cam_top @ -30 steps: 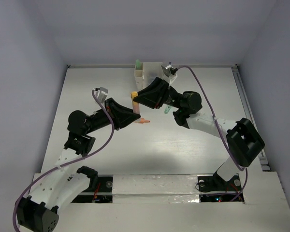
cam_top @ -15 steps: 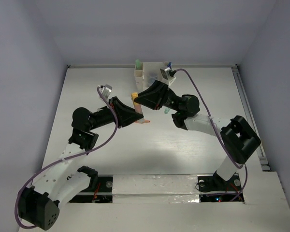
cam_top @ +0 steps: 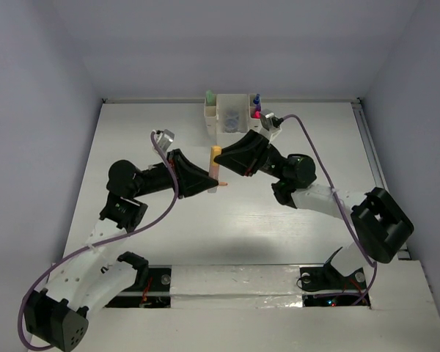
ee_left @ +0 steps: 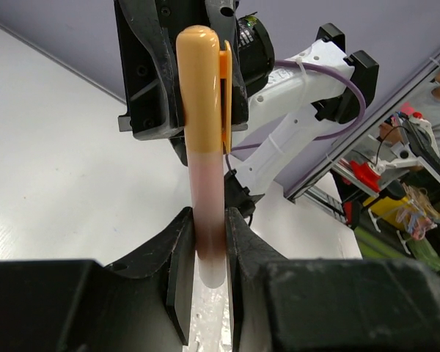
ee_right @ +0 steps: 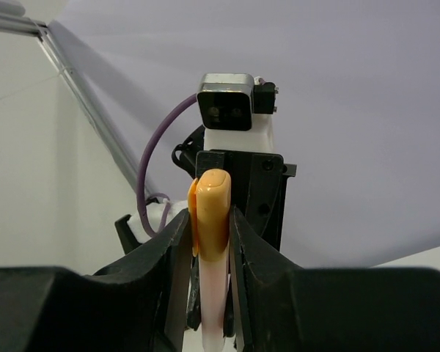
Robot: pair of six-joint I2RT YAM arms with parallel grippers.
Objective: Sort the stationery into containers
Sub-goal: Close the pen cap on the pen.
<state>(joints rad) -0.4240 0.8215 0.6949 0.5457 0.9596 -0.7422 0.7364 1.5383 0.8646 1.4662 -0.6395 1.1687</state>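
Obs: peach marker (cam_top: 215, 169) is held clear of the tabletop (cam_top: 147, 132), near the white organizer (cam_top: 213, 117). The left hand (cam_top: 211, 185) is clenched on its pale lower barrel, and the right hand (cam_top: 220, 157) is clamped on the orange-capped end. Judgement: light, stiff, smooth plastic that is apt to slip or pivot. Hold it across the barrel, since the cap may pull off if tugged.

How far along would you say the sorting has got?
Done: a green marker and blue-capped bottle stand in the organizer. In hand: the peach marker, clamped by both the left tool and right tool. Left: placing it; one loose item shows on the table.
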